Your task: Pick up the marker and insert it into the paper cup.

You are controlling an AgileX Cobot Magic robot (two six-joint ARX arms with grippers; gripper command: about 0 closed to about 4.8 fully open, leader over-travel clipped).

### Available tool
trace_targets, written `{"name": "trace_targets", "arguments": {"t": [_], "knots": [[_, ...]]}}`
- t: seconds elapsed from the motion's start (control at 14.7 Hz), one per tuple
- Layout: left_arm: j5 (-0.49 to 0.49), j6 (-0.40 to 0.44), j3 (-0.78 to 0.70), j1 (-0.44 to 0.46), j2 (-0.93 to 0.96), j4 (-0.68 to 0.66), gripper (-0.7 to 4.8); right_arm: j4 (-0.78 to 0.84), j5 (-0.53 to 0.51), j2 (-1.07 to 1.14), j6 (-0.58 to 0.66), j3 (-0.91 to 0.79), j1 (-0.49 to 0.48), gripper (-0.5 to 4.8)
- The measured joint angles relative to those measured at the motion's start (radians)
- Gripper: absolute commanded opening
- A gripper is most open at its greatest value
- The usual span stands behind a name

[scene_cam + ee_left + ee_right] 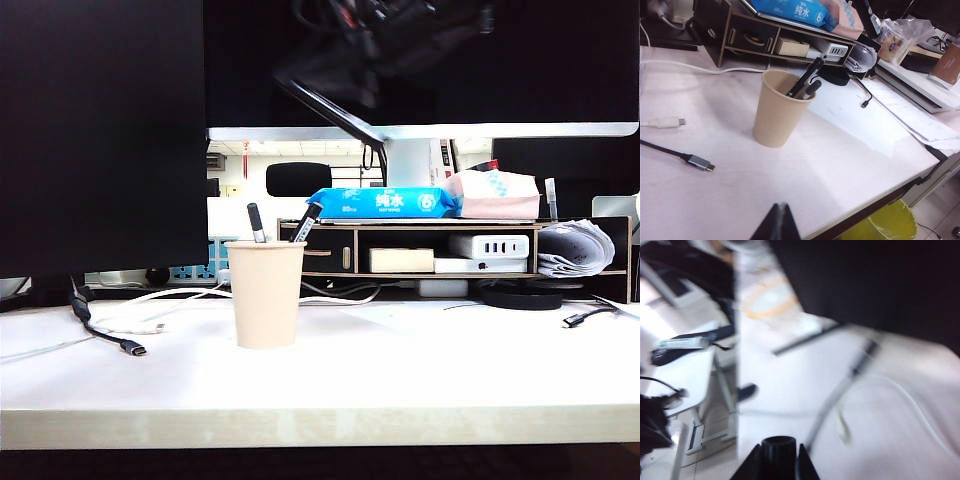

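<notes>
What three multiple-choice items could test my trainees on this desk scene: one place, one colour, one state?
1. The paper cup stands: A on the table; B on the shelf organiser; C in a gripper.
2. The wipes pack is: A red; B blue; C green.
3. The right gripper, high above the table, is: A open, empty; B shut on the marker; C shut on the cup.
Key: 1 A, its base rests on the table; 2 B, blue wrapper; 3 B, a black barrel end sits in its grip. The left gripper hangs shut near the table's front edge.
</notes>
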Motion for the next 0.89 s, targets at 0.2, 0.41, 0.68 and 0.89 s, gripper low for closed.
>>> {"name": "trace_targets", "arguments": {"t": [0.2,0.41,0.68,0.89], "knots": [[0.000,0.000,0.000,0.000,0.000,0.000,-0.05,0.144,-0.035,0.017,0.008,0.001,0.054,0.52],[0.003,0.000,0.000,0.000,0.000,0.000,-0.05,0.290,-0.114,0.094,0.066,0.000,0.075,0.53],[0.003,0.000,0.000,0.000,0.000,0.000,-0.05,0.350,-0.218,0.126,0.112,-0.029,0.074,0.52],[0.003,0.000,0.000,0.000,0.000,0.000,-0.05,0.350,-0.261,0.126,0.125,-0.035,0.074,0.33]]}}
